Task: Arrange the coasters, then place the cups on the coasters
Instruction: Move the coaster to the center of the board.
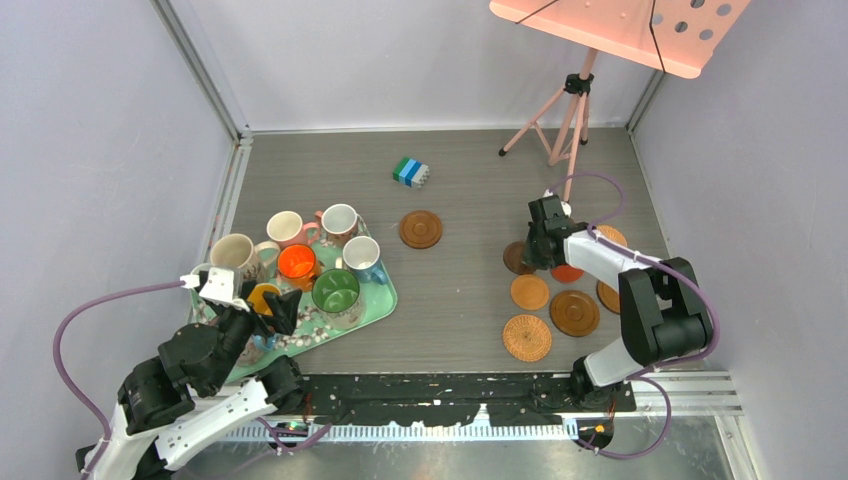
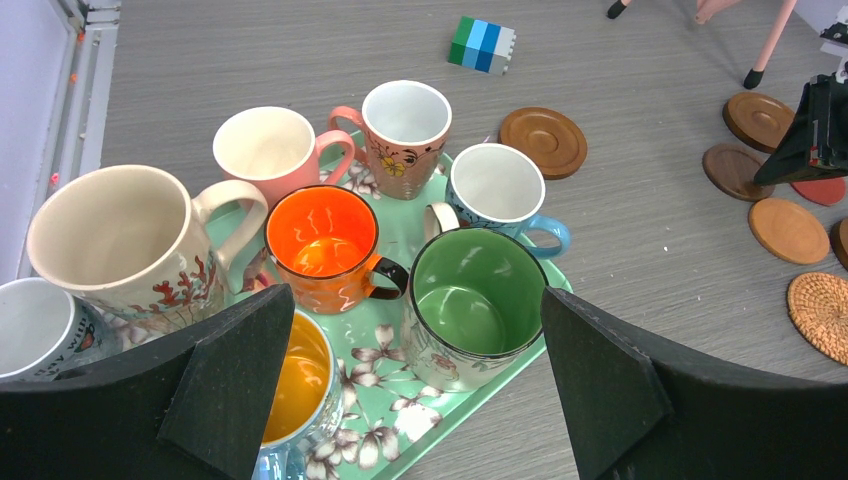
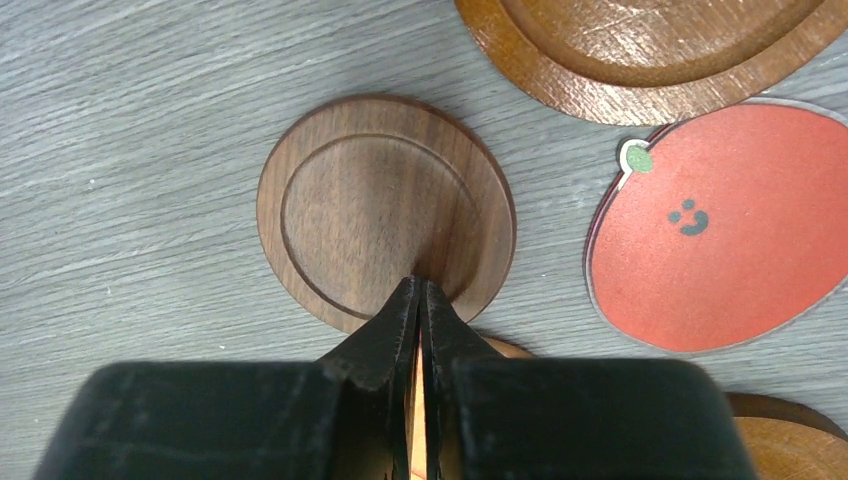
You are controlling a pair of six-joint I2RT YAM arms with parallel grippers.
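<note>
Several cups stand on the mint floral tray (image 2: 440, 412) at the left: a green-inside cup (image 2: 478, 290), an orange one (image 2: 322, 235), a pink one (image 2: 265, 145), a mauve one (image 2: 405, 115), a white-and-blue one (image 2: 497, 185), a big cream one (image 2: 110, 230) and a yellow-inside one (image 2: 300, 375). My left gripper (image 2: 416, 293) hangs open over the tray's near side, holding nothing. Several coasters lie at the right, among them a wicker one (image 1: 527, 337) and a tan one (image 1: 529, 292). My right gripper (image 3: 415, 285) is shut, its tips over the near edge of a dark brown coaster (image 3: 370, 200), beside a red-orange coaster (image 3: 720, 230).
One brown coaster (image 1: 421, 229) lies alone mid-table. A blue-green toy block (image 1: 411, 172) sits behind it. A pink music stand (image 1: 575, 100) rises at the back right, its feet on the table. Grey walls enclose the sides and the back.
</note>
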